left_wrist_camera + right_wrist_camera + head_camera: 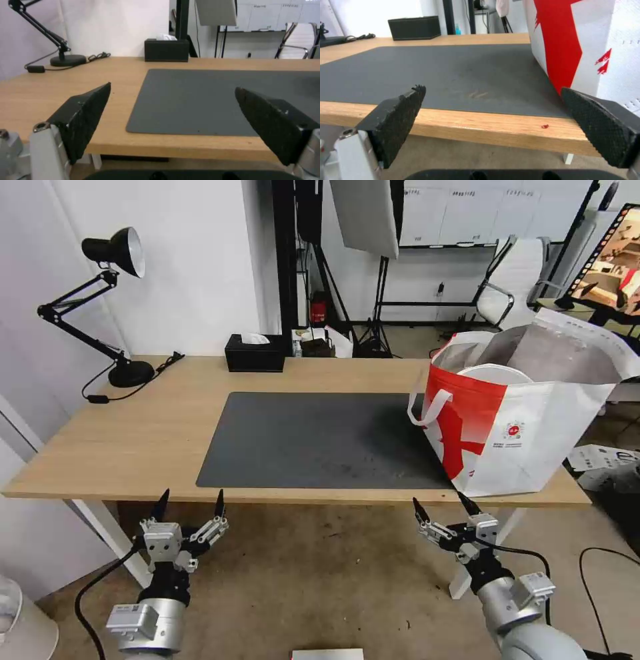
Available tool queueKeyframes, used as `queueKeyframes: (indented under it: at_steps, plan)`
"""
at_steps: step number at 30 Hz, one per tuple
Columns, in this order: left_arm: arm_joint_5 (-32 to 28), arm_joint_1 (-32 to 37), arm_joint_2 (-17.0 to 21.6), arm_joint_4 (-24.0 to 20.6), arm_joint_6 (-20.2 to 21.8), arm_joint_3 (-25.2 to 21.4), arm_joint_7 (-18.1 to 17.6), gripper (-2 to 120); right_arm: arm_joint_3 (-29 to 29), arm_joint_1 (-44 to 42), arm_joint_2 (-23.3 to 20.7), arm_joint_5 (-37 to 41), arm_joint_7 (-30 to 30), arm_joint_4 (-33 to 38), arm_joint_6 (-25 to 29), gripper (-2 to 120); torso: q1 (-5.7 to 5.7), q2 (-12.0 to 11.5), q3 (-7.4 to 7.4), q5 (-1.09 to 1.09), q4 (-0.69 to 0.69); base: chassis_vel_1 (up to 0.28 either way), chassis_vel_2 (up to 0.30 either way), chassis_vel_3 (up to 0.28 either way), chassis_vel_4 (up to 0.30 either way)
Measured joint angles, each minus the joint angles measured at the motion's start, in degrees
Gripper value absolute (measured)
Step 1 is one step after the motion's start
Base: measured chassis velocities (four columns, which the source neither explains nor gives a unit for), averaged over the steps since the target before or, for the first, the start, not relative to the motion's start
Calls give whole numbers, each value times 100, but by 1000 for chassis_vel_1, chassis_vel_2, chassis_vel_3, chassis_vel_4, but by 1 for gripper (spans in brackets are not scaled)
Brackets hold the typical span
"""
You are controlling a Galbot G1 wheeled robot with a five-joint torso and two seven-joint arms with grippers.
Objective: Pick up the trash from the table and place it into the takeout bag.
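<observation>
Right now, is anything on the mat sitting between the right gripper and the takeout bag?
Nothing visible does. The right gripper hangs open above the table's front edge, just in front of the takeout bag, which stands on the right end of the mat. The left gripper hangs open near the mat's left corner.

Light-wood table (133, 440) w/ dark grey mat (313, 440), white takeout bag (527, 440) w/ red panel, silver lining, black tissue box (254, 355), black lamp (113, 300).
</observation>
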Motion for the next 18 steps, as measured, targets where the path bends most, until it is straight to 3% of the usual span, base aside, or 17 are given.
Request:
queueKeyframes:
  at_steps: [18]
  plan:
    - [-23,-23,16,29,51,44,-1,100,0,0,0,0,0,0,0,100,0,0,0,0,0,0,0,0,0]
